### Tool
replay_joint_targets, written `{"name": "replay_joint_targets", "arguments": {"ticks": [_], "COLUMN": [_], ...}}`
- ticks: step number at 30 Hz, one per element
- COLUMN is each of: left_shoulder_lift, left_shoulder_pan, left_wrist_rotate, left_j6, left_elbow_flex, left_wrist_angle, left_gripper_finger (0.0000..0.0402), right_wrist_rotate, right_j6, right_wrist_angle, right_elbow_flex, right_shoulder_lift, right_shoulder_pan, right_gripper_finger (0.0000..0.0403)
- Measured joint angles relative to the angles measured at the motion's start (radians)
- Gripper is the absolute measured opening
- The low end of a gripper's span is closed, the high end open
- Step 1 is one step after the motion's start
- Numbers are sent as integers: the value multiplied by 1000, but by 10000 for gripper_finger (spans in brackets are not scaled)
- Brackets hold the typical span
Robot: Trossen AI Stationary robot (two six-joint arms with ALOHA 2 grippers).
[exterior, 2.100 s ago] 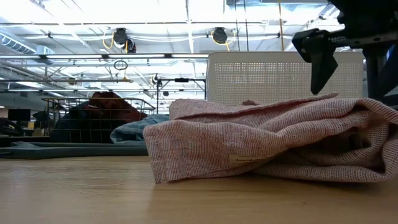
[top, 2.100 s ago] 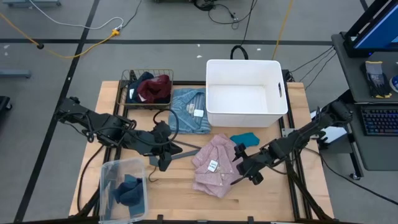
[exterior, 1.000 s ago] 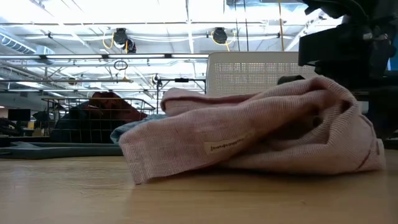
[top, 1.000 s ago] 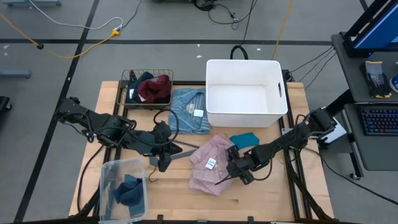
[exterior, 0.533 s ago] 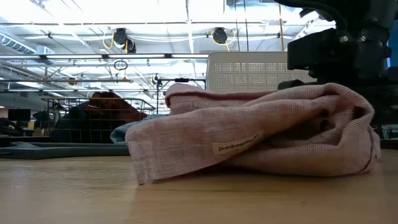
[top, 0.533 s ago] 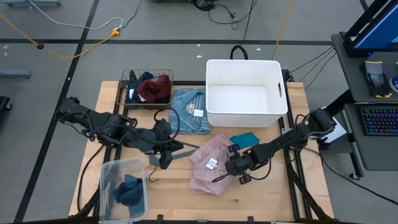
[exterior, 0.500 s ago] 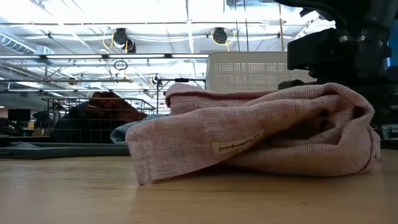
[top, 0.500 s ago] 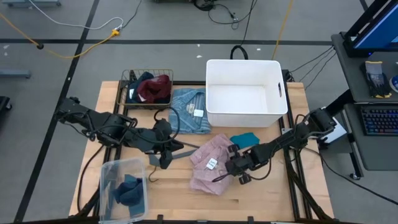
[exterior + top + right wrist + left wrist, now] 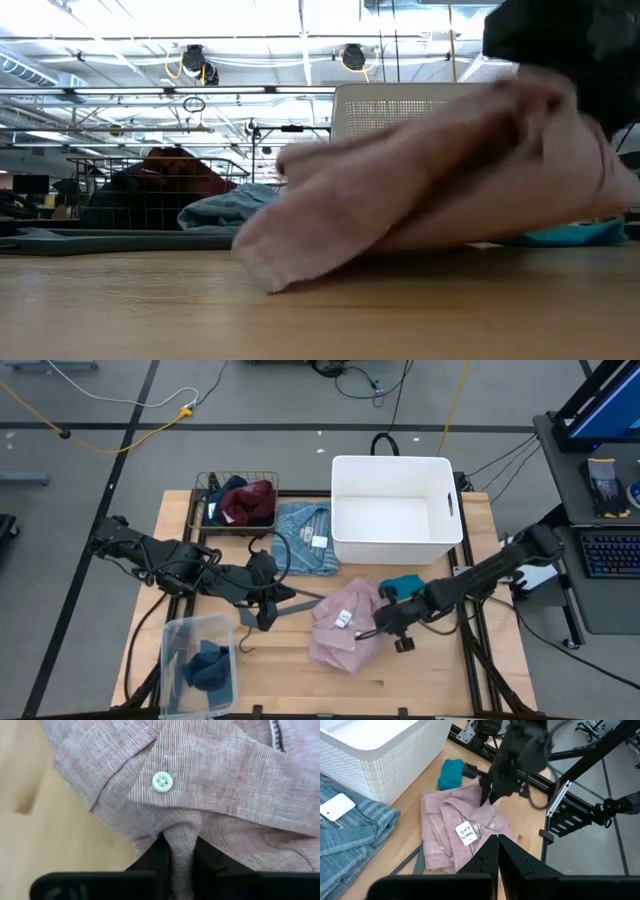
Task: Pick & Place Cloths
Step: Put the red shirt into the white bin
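The right hand (image 9: 377, 628) sits at the near right part of the wooden tabletop (image 9: 270, 680), its two fingers (image 9: 155, 857) pinched on a fold of the pink shirt (image 9: 345, 635); the wrist view shows the fabric squeezed between them, just below a white button (image 9: 162, 781). In the low view the side of the shirt under the arm is raised off the wood while its other side droops down to the surface. A white tag (image 9: 343, 618) lies on top of the shirt. Just beside it, toward the big white bin (image 9: 396, 508), lies a small teal cloth (image 9: 402, 584). A light blue striped shirt (image 9: 303, 538) with its own tag lies flat against the bin's left wall. Behind that, a wire basket (image 9: 236, 500) holds a maroon cloth (image 9: 250, 502) and a dark navy cloth (image 9: 228, 490). At the near left corner a clear plastic box (image 9: 197, 660) holds a slate-blue cloth (image 9: 208, 665). The left hand (image 9: 262, 622) hangs over the middle of the tabletop beside a grey hanger (image 9: 300, 600), its fingers pressed together and holding nothing, well apart from the pink shirt.
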Motion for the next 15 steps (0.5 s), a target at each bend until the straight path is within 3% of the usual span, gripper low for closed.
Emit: {"name": "replay_joint_targets", "arguments": {"ticks": [6, 15], "left_shoulder_lift": [0, 0], "left_shoulder_pan": [0, 0], "left_wrist_rotate": [0, 0], "left_j6": [0, 25], "left_elbow_flex": [0, 0], "left_wrist_angle": [0, 1], "left_gripper_finger": [26, 18], "right_wrist_rotate": [-3, -202], "right_j6": [64, 196], "right_wrist_angle": [23, 293], "right_elbow_flex": [0, 0], "right_shoulder_lift": [-135, -295], "right_shoulder_pan": [-28, -83], "right_gripper_finger": [33, 33]}}
